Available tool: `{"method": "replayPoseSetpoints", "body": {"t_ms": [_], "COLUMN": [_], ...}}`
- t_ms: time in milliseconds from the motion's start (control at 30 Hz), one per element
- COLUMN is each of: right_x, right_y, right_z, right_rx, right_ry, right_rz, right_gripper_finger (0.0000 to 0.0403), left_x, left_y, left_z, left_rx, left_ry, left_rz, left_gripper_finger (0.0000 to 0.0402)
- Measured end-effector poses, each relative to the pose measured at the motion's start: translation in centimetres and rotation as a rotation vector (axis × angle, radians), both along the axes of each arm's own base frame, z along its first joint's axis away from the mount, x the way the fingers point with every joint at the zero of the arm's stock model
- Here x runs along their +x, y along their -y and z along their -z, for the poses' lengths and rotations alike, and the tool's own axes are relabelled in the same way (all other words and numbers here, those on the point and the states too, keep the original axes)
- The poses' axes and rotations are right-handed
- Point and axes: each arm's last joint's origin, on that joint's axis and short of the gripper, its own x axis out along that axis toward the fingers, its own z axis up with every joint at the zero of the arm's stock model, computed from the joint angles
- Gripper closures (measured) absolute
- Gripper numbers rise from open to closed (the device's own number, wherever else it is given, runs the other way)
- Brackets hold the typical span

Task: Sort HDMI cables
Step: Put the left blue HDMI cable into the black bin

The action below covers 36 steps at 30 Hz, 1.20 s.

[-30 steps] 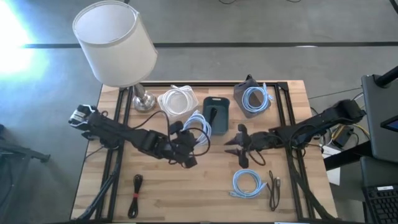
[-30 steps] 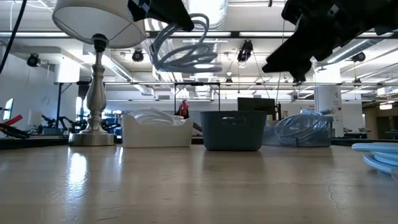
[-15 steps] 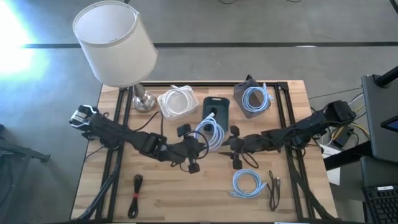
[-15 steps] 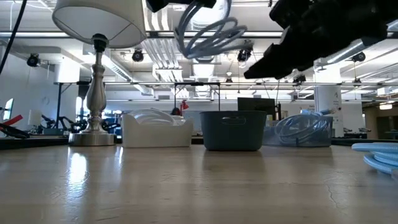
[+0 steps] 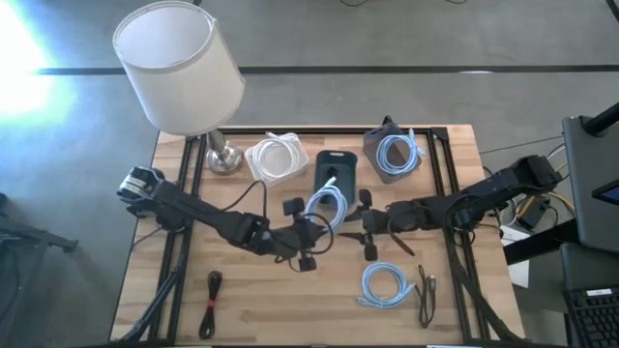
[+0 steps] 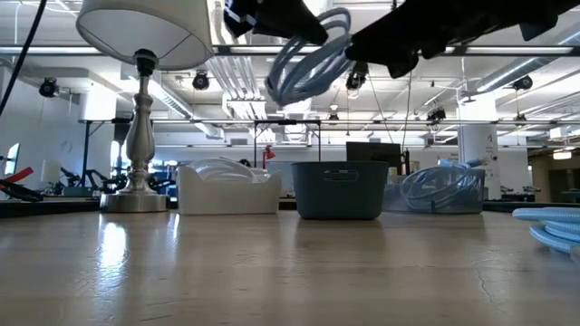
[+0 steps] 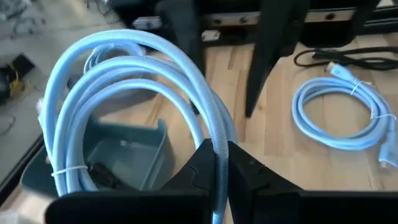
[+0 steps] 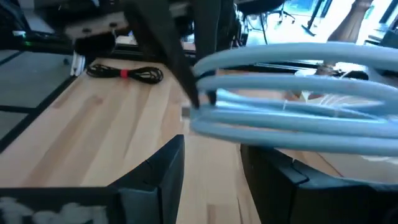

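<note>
My left gripper [image 5: 313, 226] is shut on a light-blue coiled cable [image 5: 327, 205], held in the air near the front end of the dark blue-grey bin [image 5: 336, 174]. My right gripper [image 5: 351, 230] is open just right of the coil. In the right wrist view its fingers [image 8: 155, 180] stand below the coil [image 8: 292, 99], and I cannot tell whether they touch it. A white coil lies in the white bin [image 5: 274, 158]. A light-blue coil lies in the grey bin [image 5: 395, 155]. Another light-blue coil [image 5: 387, 285] and two black bundles [image 5: 213, 302] [image 5: 427, 295] lie on the table. My left gripper pinches the coil's bundled strands at one side of the loop [image 7: 215, 142] between its two fingers, coming level from the table's left. The coil is lifted clear of the table and stands out tilted beyond the fingertips, high in the low view [image 6: 313, 63].
A lamp with a white shade [image 5: 179, 68] stands at the table's far left, its base [image 5: 222, 159] beside the white bin. The three bins stand in a row along the far edge. Bare wood lies in the middle and near left.
My left gripper has carried the light-blue coil toward the table's right, from near the white bin to the front of the dark bin, and the coil has tipped over somewhat. My right gripper, open throughout, has moved left toward the coil.
</note>
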Motion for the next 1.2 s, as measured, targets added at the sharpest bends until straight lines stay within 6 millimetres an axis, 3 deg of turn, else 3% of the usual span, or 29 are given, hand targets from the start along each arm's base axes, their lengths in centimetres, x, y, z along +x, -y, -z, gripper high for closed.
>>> {"method": "replayPoseSetpoints", "body": {"t_ms": [400,667,933,1200], "right_x": [0.0,0.1,0.1,0.1], "right_y": [-0.2,-0.2,-0.2,-0.3], "right_z": [-0.1,-0.5,-0.6,-0.5], "right_rx": [0.034,0.046,0.062,0.065], "right_ry": [0.009,0.049,0.058,0.053], "right_rz": [-0.064,-0.072,-0.069,-0.072], "right_gripper_finger": [0.0248,0.0259,0.0316,0.0386], "left_x": [2.1,2.4,2.3,2.4], "left_y": [0.4,0.1,0.1,0.2], "left_z": [2.4,2.3,2.5,2.6], "left_rx": [0.150,0.144,0.147,0.127], "left_ry": [-0.030,-0.011,-0.029,-0.032], "left_rz": [0.079,0.070,0.072,0.109], "left_gripper_finger": [0.0380,0.0379,0.0353,0.0352]}}
